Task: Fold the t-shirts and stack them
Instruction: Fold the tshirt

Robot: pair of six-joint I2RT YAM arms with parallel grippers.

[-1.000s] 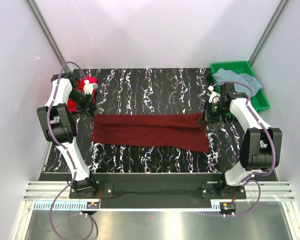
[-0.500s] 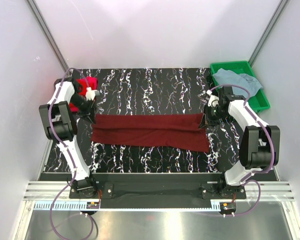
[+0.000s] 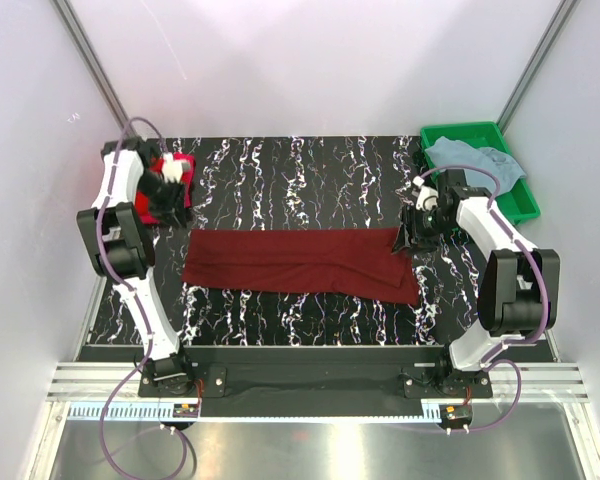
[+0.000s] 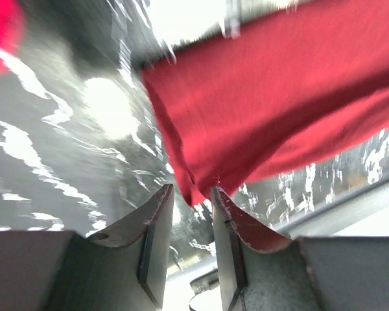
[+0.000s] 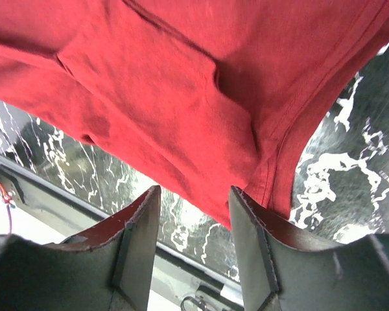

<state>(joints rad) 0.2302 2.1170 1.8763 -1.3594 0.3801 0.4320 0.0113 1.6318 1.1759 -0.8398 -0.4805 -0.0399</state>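
Observation:
The dark maroon t-shirt (image 3: 300, 262) lies folded into a long flat strip across the middle of the table. My left gripper (image 3: 177, 203) hovers just off the strip's left end, and in the left wrist view its jaws (image 4: 191, 194) stand apart with the maroon corner (image 4: 194, 188) just beyond the tips. My right gripper (image 3: 408, 237) is over the strip's right end. Its jaws (image 5: 194, 194) are open above the maroon cloth (image 5: 194, 97), gripping nothing. A bright red t-shirt (image 3: 152, 196) lies bunched at the far left. A grey-blue t-shirt (image 3: 475, 158) rests in the green tray (image 3: 515, 200).
The green tray stands at the back right corner. The black marbled table (image 3: 300, 170) ends at a metal rail along the near edge (image 3: 310, 380). White walls close in both sides and the back.
Both grippers have opened and let go of the maroon shirt's ends. The left gripper has drawn back and up towards the red shirt. The right one has barely shifted.

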